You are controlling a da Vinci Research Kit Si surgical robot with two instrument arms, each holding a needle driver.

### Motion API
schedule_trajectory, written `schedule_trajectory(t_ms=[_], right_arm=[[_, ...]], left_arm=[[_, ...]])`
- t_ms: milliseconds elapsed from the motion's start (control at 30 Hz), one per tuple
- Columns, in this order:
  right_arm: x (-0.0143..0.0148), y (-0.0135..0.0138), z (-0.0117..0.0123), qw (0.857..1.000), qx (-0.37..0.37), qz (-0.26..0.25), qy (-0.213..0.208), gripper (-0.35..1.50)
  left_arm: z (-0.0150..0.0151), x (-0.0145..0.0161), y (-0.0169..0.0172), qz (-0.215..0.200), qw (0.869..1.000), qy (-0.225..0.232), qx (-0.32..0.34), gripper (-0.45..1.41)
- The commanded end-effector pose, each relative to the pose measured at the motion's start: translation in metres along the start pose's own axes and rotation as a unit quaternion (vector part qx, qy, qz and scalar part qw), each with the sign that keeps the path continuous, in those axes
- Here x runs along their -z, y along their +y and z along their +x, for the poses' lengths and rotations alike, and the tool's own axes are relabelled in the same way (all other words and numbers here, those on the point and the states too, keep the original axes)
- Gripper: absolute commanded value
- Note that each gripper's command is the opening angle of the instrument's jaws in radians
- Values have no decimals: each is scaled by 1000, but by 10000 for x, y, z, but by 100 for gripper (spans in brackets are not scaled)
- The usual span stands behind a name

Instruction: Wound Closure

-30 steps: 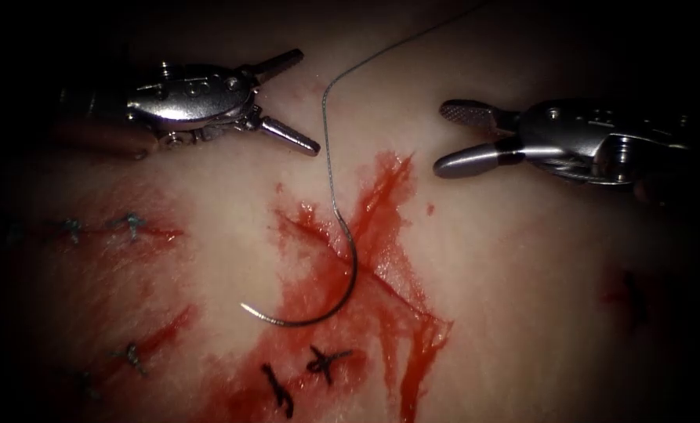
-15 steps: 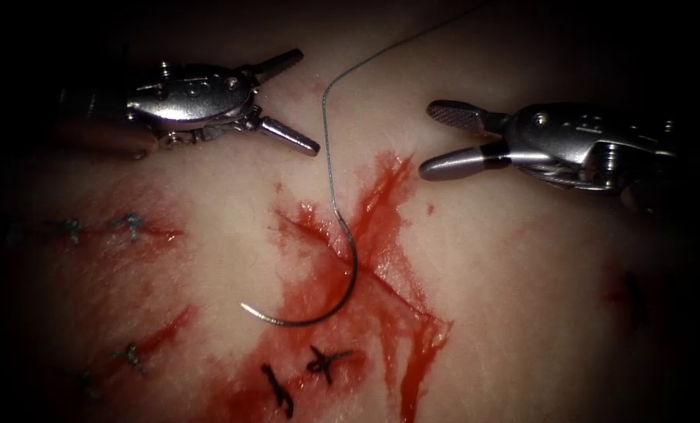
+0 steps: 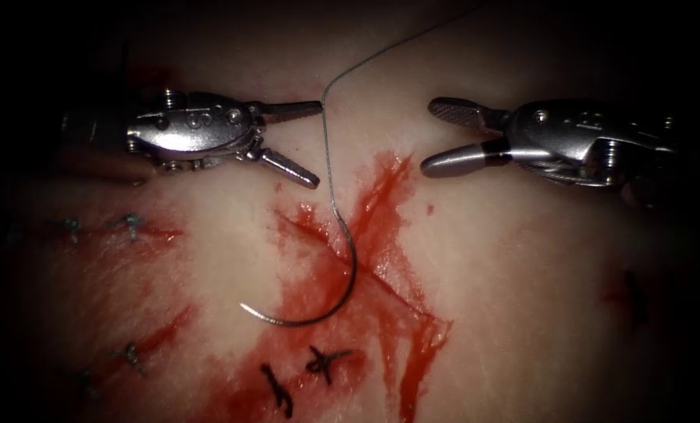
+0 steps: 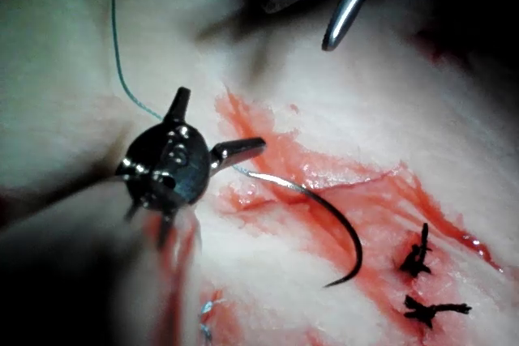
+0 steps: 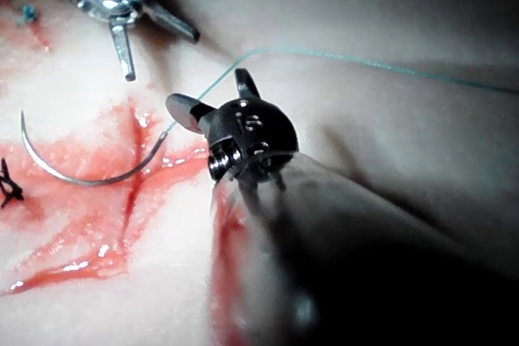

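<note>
One curved needle (image 3: 330,301) lies loose on the tissue (image 3: 522,274), across the red fluid (image 3: 381,235) at the cut (image 3: 369,266). Its pointed tip rests at about 8 o'clock from the cut's middle, on the left side, and its swaged end sits at the cut itself, around 12 o'clock of the curve. Whether any part of the curve dips into the tissue is hard to judge; it appears to lie on the surface. From the swaged end the thread (image 3: 328,141) climbs toward 12 o'clock, bends, and runs off toward 1 o'clock.

At 10 o'clock from the needle, the left pincer (image 3: 306,145) is spread wide and holds nothing; its upper jaw tip reaches right up to the thread. At 2 o'clock, well apart from the needle, the right pincer (image 3: 432,133) is likewise spread and empty, its jaws pointing toward the thread.

Two dark knotted stitches (image 3: 326,364) sit just below the needle at 6 o'clock. Further pale stitches (image 3: 130,225) lie out at 9 o'clock on the left side.
</note>
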Motion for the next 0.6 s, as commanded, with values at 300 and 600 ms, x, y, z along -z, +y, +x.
schedule_trajectory(t_ms=[300,600], right_arm=[[-8,0,-1,1000,-25,0,-1,130],[-9,0,-2,999,-37,0,-1,130]], left_arm=[[22,-8,58,-11,988,-118,100,67],[11,-24,91,7,964,-236,119,62]])
